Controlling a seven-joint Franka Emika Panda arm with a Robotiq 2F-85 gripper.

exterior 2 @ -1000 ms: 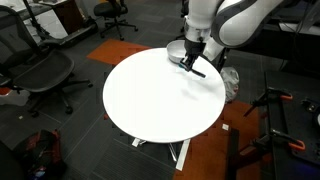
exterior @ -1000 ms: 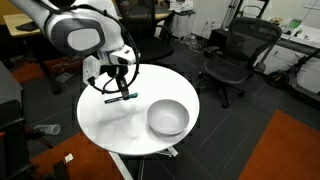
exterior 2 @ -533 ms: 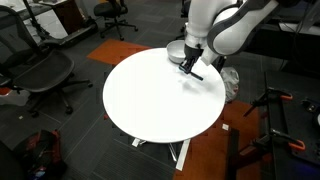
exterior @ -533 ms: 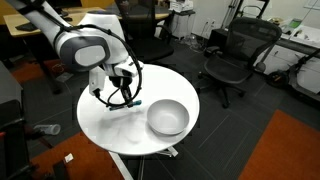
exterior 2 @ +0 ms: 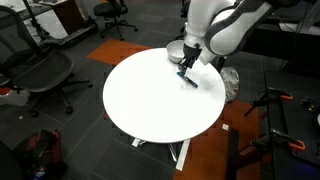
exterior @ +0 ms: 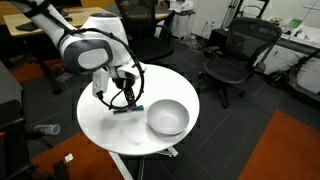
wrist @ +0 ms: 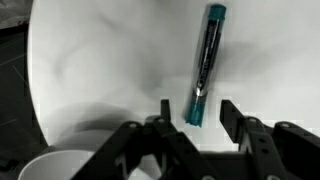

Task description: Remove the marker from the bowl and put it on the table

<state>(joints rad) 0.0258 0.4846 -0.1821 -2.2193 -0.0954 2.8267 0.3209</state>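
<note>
Lying flat on the white table [wrist: 100, 60], the teal marker [wrist: 206, 65] rests outside the white bowl [exterior: 167, 117], just beside it. The gripper [wrist: 197, 118] hangs over the marker's near end, jaws spread wide, one finger on either side, not gripping it.

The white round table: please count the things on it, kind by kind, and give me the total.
marker: 1
bowl: 1
Total on the table: 2
</note>
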